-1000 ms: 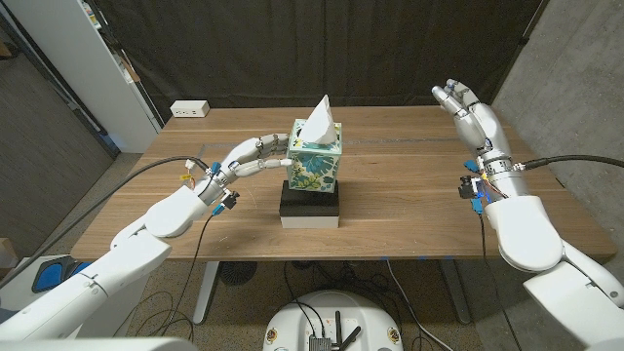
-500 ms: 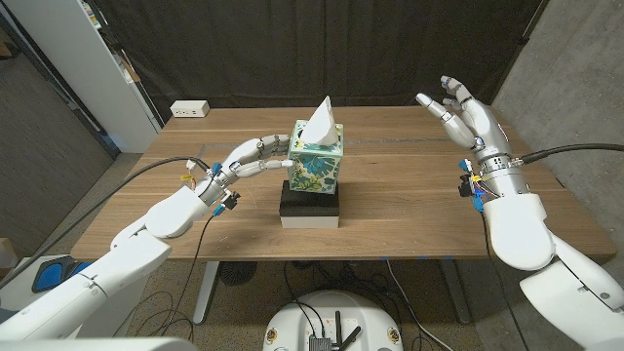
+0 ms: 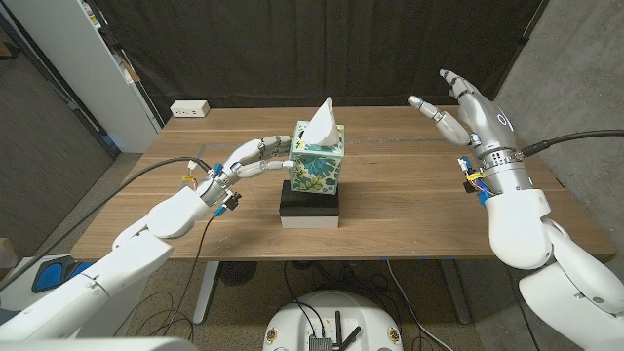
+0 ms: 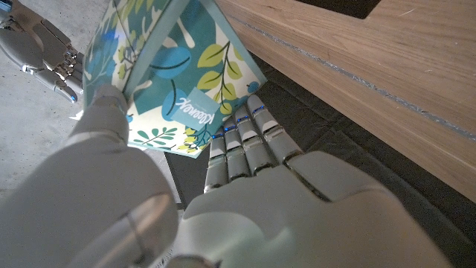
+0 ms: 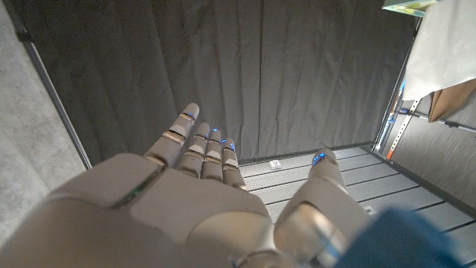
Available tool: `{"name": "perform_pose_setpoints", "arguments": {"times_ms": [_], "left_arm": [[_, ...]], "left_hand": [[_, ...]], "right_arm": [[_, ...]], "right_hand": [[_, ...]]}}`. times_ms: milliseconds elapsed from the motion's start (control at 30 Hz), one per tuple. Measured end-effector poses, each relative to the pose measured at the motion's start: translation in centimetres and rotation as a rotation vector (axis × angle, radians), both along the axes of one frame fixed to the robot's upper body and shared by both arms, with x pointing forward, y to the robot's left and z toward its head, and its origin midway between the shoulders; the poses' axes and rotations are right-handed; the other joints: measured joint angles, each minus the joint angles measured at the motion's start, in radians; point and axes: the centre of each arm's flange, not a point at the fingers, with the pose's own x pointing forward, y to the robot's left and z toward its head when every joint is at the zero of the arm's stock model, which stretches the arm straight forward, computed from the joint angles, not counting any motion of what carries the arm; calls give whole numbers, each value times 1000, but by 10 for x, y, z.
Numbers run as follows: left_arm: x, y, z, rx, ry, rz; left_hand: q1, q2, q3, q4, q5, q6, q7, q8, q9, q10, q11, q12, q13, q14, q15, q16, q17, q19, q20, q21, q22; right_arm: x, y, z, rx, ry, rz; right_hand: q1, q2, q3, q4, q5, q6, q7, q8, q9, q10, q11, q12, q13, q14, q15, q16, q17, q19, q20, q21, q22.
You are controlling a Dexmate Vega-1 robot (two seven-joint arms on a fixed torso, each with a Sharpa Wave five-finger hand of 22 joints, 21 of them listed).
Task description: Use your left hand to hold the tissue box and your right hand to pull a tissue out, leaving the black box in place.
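Left hand (image 3: 255, 157) grips the tissue box (image 3: 318, 168); right hand (image 3: 458, 107), open and empty, should pinch only the tissue (image 3: 321, 120) tip, pulling straight up.

A tissue box (image 3: 318, 166) printed with teal, blue, green and yellow leaves on a white ground carries a white tissue (image 3: 321, 119) and is held above a black box (image 3: 311, 207) with a white lower edge. The table (image 3: 409, 195) is brown wood grain. The left hand (image 3: 255, 156) and right hand (image 3: 466, 107) are silver-grey with blue finger marks. Black curtains (image 3: 292, 49) hang behind.
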Motion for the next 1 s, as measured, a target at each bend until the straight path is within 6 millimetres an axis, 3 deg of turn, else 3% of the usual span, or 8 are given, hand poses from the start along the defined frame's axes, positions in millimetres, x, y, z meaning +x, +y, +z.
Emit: {"name": "perform_pose_setpoints", "arguments": {"times_ms": [200, 267, 600, 667, 1000], "left_arm": [[0, 0, 0, -3, -3, 0], [1, 0, 0, -6, -5, -2], [2, -2, 0, -11, -8, -8], [2, -3, 0, -13, -10, -11], [2, -5, 0, -15, -13, -17]], "left_hand": [[0, 0, -1, -1, 0, 3, 3, -3, 0, 0, 0, 0, 0, 0, 0, 0, 0, 0, 0, 0, 0], [0, 0, -1, -1, 0, 3, 3, -4, 0, 2, -2, 0, 0, 0, 0, 0, 0, 0, 0, 0, 0], [-2, 2, -4, -1, 0, 3, 3, -4, -1, 2, -1, 0, 0, 6, 2, 0, 0, 0, 0, 0, 0], [-4, 4, -4, -1, 0, 9, 2, -4, -1, 2, -1, 0, 0, 6, 2, 0, 0, 0, 0, 0, 0], [-4, 4, -4, -1, -1, 13, 3, -2, 0, 4, -3, 0, 0, 6, 2, 0, 0, 0, 0, 0, 0]], "right_arm": [[-6, 3, 4, -23, -7, -19], [-6, 3, 4, -27, -6, -21], [-7, 9, 9, -55, -9, 15], [-7, 10, 10, -61, -9, 24], [-5, 19, 16, -110, -16, 76]], "right_hand": [[9, 9, 4, -4, 3, 11, -11, 0, 0, 20, -20, 0, 0, 0, 0, 0, -5, 6, -6, 0, 0], [20, -1, 4, -4, 4, 11, -11, 0, 0, 20, -20, 0, 0, 0, 0, 0, -5, 6, -6, 0, 0], [68, 25, 31, -19, 14, 21, -21, 0, 0, 30, -30, 0, 0, 13, -13, 0, -5, 20, -20, 0, 0], [78, 14, 38, -21, 19, 21, -21, 0, 0, 30, -30, 0, 0, 16, -16, 0, -5, 20, -20, 0, 0], [97, 21, 46, -23, 22, 27, -27, 0, 0, 34, -26, 0, 0, 22, -17, 5, -10, 31, -16, 0, 0]]}}
